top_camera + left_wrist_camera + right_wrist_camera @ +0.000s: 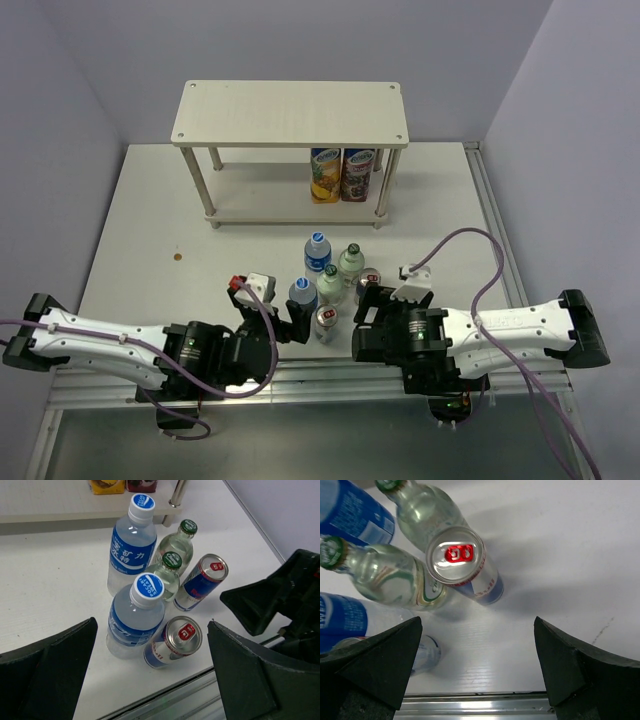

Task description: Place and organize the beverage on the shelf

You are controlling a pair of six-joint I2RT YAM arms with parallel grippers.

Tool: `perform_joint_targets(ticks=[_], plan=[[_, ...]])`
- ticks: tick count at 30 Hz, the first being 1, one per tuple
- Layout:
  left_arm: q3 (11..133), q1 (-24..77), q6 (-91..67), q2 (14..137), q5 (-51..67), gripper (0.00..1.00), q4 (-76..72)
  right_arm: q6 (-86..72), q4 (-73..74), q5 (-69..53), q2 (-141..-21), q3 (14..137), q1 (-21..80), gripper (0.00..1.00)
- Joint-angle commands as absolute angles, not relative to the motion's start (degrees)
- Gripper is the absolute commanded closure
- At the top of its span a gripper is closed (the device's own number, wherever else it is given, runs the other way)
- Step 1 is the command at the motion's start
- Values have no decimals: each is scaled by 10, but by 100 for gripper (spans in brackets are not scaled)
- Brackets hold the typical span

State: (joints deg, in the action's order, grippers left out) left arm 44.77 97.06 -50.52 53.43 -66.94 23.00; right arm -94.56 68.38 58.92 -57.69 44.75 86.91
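Observation:
The shelf [290, 112] stands at the back with two juice cartons [340, 175] on the right of its lower board. On the table near the arms stands a cluster: two blue-capped water bottles [135, 615] [131, 545], two green-capped glass bottles [167, 572] [180, 540] and two Red Bull cans [175, 640] [202, 580]. My left gripper [152, 680] is open and empty, just in front of the nearest can and water bottle. My right gripper [477, 665] is open and empty, just in front of the right can [462, 562].
The table's metal front rail [480, 705] runs right under both grippers. The right gripper's dark body [280, 600] shows close by in the left wrist view. Bare white table [170, 230] lies left of the cluster, and the shelf's lower board [260, 208] is bare on its left.

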Motion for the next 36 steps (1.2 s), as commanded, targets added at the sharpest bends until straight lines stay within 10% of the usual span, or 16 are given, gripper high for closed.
perform_joint_targets(ticks=[1,36], plan=[[442,989,-515,541,-685,1,213,-977,579,587,-576,404,875,0],[307,998,-502,470,-638,1,108,-811,229,726,-831,335,680,9]])
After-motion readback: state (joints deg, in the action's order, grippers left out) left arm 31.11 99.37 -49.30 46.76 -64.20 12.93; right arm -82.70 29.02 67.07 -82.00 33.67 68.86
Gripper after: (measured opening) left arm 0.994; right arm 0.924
